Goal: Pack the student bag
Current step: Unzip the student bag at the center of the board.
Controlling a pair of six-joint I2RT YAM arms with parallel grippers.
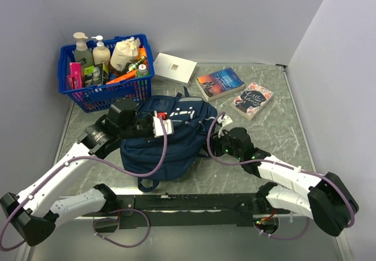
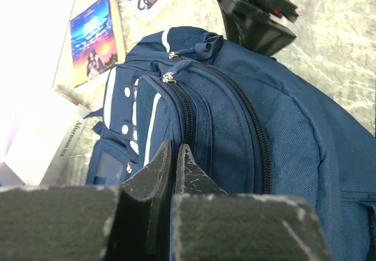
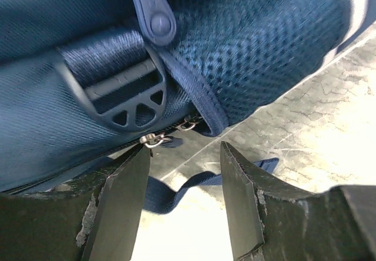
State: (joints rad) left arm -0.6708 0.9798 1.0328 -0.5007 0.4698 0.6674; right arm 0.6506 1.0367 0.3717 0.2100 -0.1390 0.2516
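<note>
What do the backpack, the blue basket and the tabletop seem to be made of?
Backpack: woven, synthetic-looking cloth, matte; the weave threads show.
Basket: moulded plastic, slightly glossy; rigid lattice walls.
Tabletop: grey-green marbled pattern with a smooth sheen; stone or printed laminate, cannot tell.

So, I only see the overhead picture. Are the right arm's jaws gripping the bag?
Observer: No. Its wrist camera shows the right jaws open, a zipper pull of the student bag beside one tip.
Visitor: And the left?
Observer: The left jaws are shut, tips at the bag's front zip; any pinch is hidden.
Visitor: Any writing on the white box?
Observer: Yes, its side reads "Afternoon tea".
</note>
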